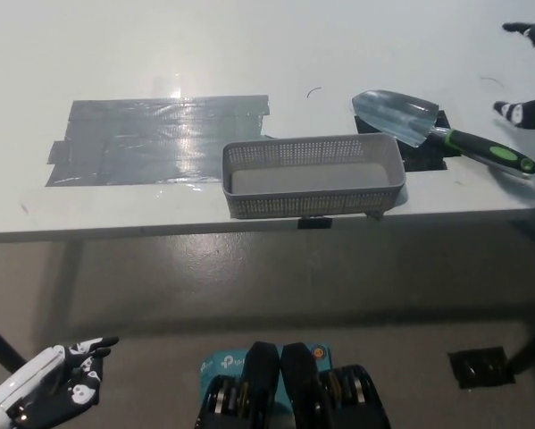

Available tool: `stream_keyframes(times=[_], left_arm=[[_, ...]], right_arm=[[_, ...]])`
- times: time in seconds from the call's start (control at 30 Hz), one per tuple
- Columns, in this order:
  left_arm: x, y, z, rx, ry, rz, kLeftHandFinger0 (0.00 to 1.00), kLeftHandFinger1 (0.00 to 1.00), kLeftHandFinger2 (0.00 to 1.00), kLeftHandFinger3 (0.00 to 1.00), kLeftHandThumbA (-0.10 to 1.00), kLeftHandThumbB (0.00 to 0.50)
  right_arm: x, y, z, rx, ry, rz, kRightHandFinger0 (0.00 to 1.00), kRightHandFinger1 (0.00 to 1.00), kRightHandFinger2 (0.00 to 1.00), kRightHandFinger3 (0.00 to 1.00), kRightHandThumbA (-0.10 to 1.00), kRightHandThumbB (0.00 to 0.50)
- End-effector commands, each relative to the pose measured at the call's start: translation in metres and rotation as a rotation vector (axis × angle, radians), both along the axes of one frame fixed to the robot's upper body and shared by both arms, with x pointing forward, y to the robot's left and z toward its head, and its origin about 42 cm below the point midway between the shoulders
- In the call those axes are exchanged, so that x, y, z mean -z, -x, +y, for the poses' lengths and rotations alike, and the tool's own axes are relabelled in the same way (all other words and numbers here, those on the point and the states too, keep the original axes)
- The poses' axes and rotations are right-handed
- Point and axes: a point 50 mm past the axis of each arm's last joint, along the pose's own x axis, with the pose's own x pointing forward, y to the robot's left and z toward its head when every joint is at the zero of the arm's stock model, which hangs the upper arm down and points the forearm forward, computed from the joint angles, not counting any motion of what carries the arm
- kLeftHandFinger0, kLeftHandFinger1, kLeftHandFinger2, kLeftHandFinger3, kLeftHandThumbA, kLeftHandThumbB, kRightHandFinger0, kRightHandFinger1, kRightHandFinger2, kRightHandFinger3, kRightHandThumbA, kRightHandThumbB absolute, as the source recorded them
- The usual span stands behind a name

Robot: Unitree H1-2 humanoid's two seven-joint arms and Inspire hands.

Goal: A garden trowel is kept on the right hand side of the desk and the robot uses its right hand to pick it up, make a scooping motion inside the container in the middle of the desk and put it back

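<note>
One view is supplied, the head view. The trowel (441, 128) lies unheld on the desk (249, 54), right of the container (312, 176). The right hand (528, 71) is spread apart at the frame edge; a misjudged reach could push the handle away. The left hand (48, 386) rests low, fingers apart.

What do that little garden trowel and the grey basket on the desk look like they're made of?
The garden trowel has a blade that looks like bare polished metal, since it is silvery and reflective. Its handle is black with green bands, probably plastic or rubber. The grey basket looks like matte moulded plastic, with walls pierced by a fine regular grid of holes.
</note>
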Motion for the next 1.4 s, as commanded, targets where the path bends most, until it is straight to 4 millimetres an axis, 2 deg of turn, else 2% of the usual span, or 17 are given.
stream_keyframes(times=[0.0,0.1,0.27,0.37,0.4,0.5,0.63,0.8,0.93,1.03,1.07,1.17,1.37], left_arm=[[-0.012,0.000,0.002,0.029,-0.009,-0.024,1.00,1.00,1.00,1.00,0.27,0.315],[-0.013,0.001,0.002,0.027,-0.021,-0.013,1.00,1.00,1.00,1.00,0.30,0.328],[-0.018,-0.001,0.002,0.025,-0.038,-0.010,1.00,1.00,1.00,1.00,0.31,0.329],[-0.016,-0.002,0.002,0.030,-0.020,-0.015,1.00,1.00,1.00,1.00,0.29,0.328],[-0.017,-0.002,0.002,0.038,-0.034,-0.022,1.00,1.00,1.00,1.00,0.32,0.323],[-0.016,-0.001,0.001,0.043,-0.037,-0.021,1.00,1.00,1.00,1.00,0.35,0.330],[-0.016,-0.001,0.001,0.045,-0.027,-0.012,1.00,1.00,1.00,1.00,0.33,0.322],[-0.016,0.001,0.001,0.056,-0.034,-0.008,1.00,1.00,1.00,1.00,0.35,0.325],[-0.017,-0.001,-0.001,0.063,-0.035,0.005,1.00,1.00,1.00,1.00,0.38,0.345],[-0.017,-0.001,-0.002,0.059,-0.024,0.016,1.00,1.00,1.00,1.00,0.40,0.366],[-0.017,-0.001,-0.003,0.070,-0.035,0.003,1.00,1.00,1.00,1.00,0.39,0.348],[-0.016,-0.001,-0.004,0.065,-0.009,0.020,1.00,1.00,1.00,1.00,0.37,0.345],[-0.017,-0.002,-0.004,0.075,-0.004,0.015,1.00,1.00,1.00,1.00,0.44,0.359]], right_arm=[[-0.017,-0.023,0.005,-0.015,-0.002,-0.025,1.00,1.00,1.00,1.00,0.73,0.500],[-0.009,-0.027,0.011,-0.048,0.017,-0.015,1.00,1.00,1.00,1.00,0.73,0.500],[-0.008,-0.036,0.018,-0.060,0.056,-0.001,1.00,1.00,1.00,1.00,0.72,0.500],[-0.002,-0.040,0.017,-0.032,0.043,0.036,1.00,1.00,1.00,1.00,0.70,0.500],[0.000,-0.042,0.017,-0.027,0.052,0.051,1.00,1.00,1.00,1.00,0.71,0.500],[0.011,-0.046,0.012,-0.020,0.092,0.080,1.00,1.00,1.00,1.00,0.71,0.500],[0.020,-0.053,0.002,-0.003,0.166,0.108,1.00,1.00,1.00,1.00,0.69,0.500],[0.025,-0.059,-0.011,0.013,0.198,0.113,1.00,1.00,1.00,1.00,0.62,0.500],[0.020,-0.063,-0.010,0.016,0.217,0.112,1.00,1.00,1.00,1.00,0.61,0.500],[0.022,-0.066,0.004,-0.005,0.237,0.127,1.00,1.00,1.00,1.00,0.62,0.500],[0.025,-0.066,0.014,-0.038,0.238,0.118,1.00,1.00,1.00,1.00,0.59,0.500],[0.029,-0.065,0.025,-0.078,0.252,0.133,1.00,1.00,1.00,1.00,0.59,0.500],[0.029,-0.068,0.032,-0.091,0.277,0.139,1.00,1.00,1.00,1.00,0.58,0.497]])
